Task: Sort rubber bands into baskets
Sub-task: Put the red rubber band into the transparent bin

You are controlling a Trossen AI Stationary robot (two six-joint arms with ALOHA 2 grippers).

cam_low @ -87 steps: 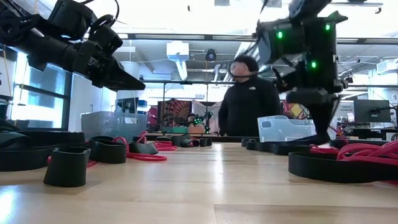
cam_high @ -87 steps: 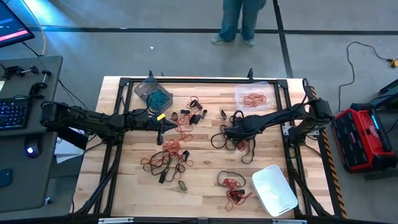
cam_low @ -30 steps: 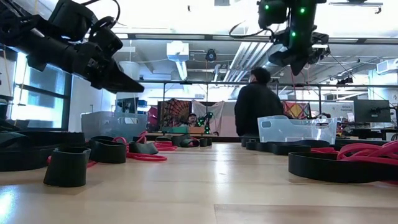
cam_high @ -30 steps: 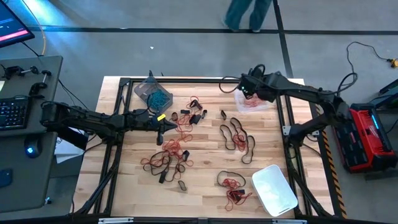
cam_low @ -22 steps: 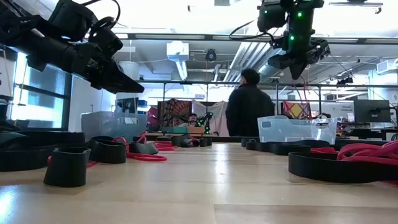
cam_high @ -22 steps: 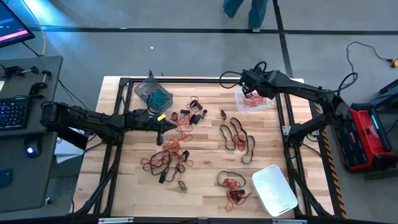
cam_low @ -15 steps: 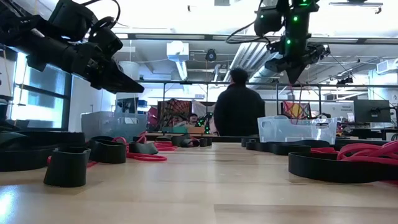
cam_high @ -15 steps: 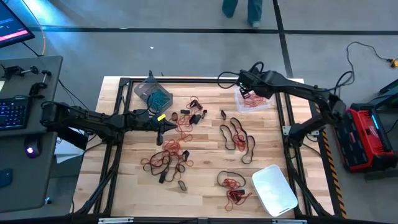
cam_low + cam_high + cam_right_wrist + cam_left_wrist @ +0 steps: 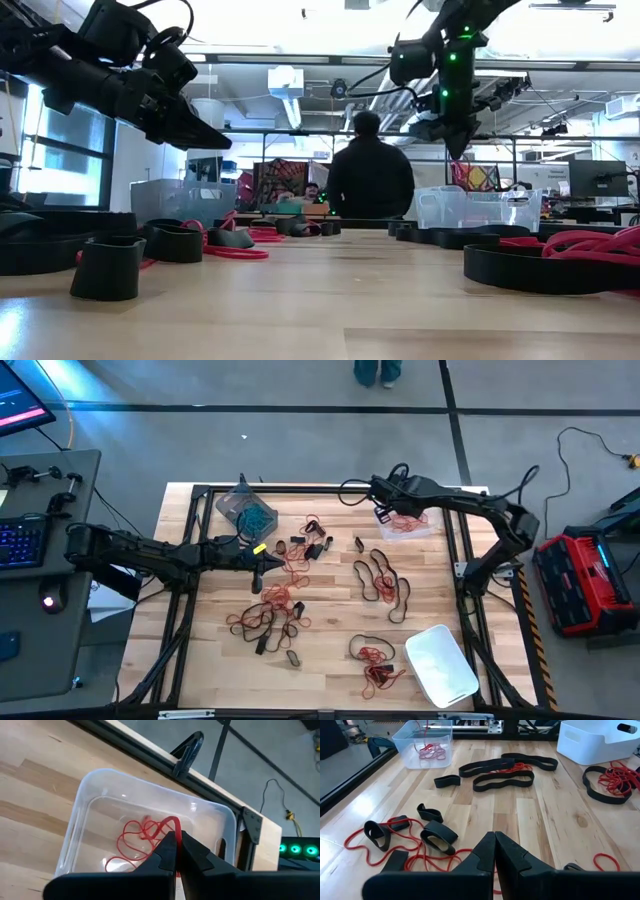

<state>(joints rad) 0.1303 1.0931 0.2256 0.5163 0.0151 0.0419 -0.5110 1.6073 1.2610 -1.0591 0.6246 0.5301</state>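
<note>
My right gripper (image 9: 176,834) is over the clear basket (image 9: 405,518) at the table's far right, shut on a red rubber band (image 9: 150,832) that hangs into the basket. My left gripper (image 9: 258,567) hovers shut over the table's left middle with nothing in it; its shut fingertips (image 9: 495,836) point across the scattered bands. Loose red rubber bands (image 9: 268,610) and black rubber bands (image 9: 380,580) lie flat on the wood. The grey-tinted basket (image 9: 245,510) holds teal bands. The whitish basket (image 9: 440,665) stands at the near right. My right gripper pinches the top of a red band's loop (image 9: 174,821) between its two fingertips. The fingers slant down from above the basket. The band hangs slack below them, and its lower loops (image 9: 125,847) lie on the basket's floor among other red strands.
A black frame rail (image 9: 300,488) runs along the table's far edge, just behind the baskets. A person (image 9: 370,170) stands beyond the table. Bare wood (image 9: 330,630) shows between the band piles in the middle.
My right gripper, still shut, has risen to over the clear basket and gone a little toward the table's left edge, tipping further down. The red band has come up with it. The person behind the table has turned away.
</note>
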